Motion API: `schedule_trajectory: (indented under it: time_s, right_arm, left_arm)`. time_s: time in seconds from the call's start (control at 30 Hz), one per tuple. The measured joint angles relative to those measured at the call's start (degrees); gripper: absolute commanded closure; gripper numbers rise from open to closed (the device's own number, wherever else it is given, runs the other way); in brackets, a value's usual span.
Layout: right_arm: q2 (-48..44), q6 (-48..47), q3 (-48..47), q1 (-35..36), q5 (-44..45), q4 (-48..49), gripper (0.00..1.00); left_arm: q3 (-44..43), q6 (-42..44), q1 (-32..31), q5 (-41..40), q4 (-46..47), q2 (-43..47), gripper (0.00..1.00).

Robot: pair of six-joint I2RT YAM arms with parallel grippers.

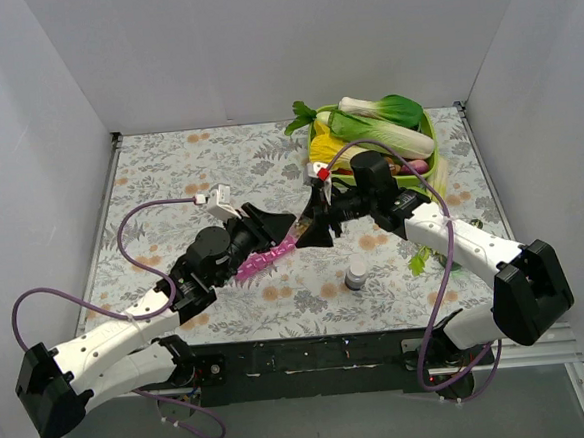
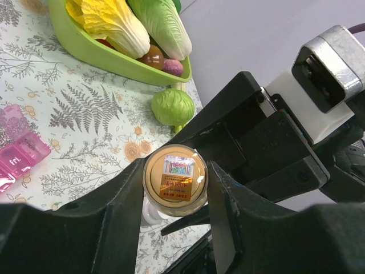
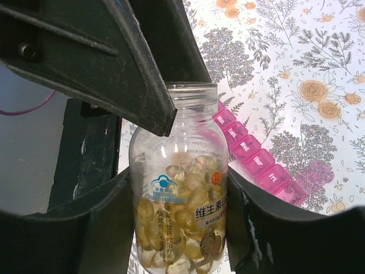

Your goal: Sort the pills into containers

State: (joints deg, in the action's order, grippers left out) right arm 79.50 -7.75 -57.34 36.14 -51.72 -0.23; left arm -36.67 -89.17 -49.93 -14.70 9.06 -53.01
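**A:** Top view?
**B:** Left gripper (image 1: 290, 222) and right gripper (image 1: 317, 222) meet tip to tip over the middle of the table (image 1: 168, 167). What sits between them is hidden here. The pink pill box (image 1: 268, 256) lies flat, partly under the left gripper. A small pale bottle or cap (image 1: 356, 275) stands apart, toward the near edge. Green tray (image 1: 429, 134) of vegetables at the far edge, right of centre.

**A:** Left wrist?
**B:** Fingers clamped on a bottle's lid — its labelled top faces the camera. One end of the pill box shows at the left edge.

**A:** Right wrist?
**B:** Clenched on the bottle, around its body. The mouth is uncapped, with yellow pills (image 3: 188, 188) inside. The pill box lies behind it — day labels up.
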Motion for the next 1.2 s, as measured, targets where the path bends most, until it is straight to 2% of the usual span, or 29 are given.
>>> schedule_trajectory:
  time_s: [0.07, 0.1, 0.23, 0.47, 0.57, 0.67, 0.77, 0.83, 0.9, 1.1, 1.2]
  right_arm:
    - [0.0, -0.9, -0.1, 0.0, -0.1, -0.7, 0.94]
    - [0.0, -1.9, -0.4, 0.1, -0.3, -1.4, 0.94]
    - [-0.5, -9.2, -1.6, 0.2, -2.4, -7.6, 0.94]
    - [-2.7, -26.1, -1.9, 0.4, -5.4, -21.1, 0.94]
    - [-3.0, -31.8, -2.8, 1.4, -5.5, -25.7, 0.94]
    - [-3.0, -35.3, -3.4, 2.4, -5.4, -28.3, 0.94]
    - [-3.0, -37.2, -3.6, 3.1, -5.4, -29.7, 0.94]
    - [-3.0, -38.0, -3.6, 3.3, -5.4, -30.3, 0.94]
    - [-3.0, -38.7, -3.6, 3.3, -5.4, -30.4, 0.94]
    - [-3.0, -39.2, -3.6, 3.4, -5.4, -30.6, 0.95]
    - [-3.0, -39.2, -3.6, 3.4, -5.4, -30.6, 0.95]
  left_arm:
    - [0.6, -0.2, 0.6, 1.3, 0.0, 0.7, 0.25]
    - [1.0, 0.0, 1.1, 2.7, 0.1, 1.3, 0.02]
    - [2.4, 7.4, 3.9, 10.6, -1.0, 7.4, 0.02]
    - [2.8, 37.3, 4.7, 31.4, -5.9, 22.4, 0.02]
    - [3.5, 48.1, 4.7, 40.2, -7.1, 21.9, 0.02]
    - [3.5, 54.9, 4.7, 46.5, -8.3, 15.6, 0.02]
    - [3.5, 58.6, 4.7, 49.4, -9.3, 9.4, 0.02]
    - [3.5, 60.1, 4.7, 50.1, -9.1, 7.2, 0.09]
    - [3.5, 60.8, 4.7, 50.5, -8.3, 6.6, 0.14]
    - [3.1, 60.7, 4.7, 51.5, -5.9, 4.5, 0.19]
    - [3.1, 59.6, 4.7, 51.4, -4.8, 4.4, 0.26]
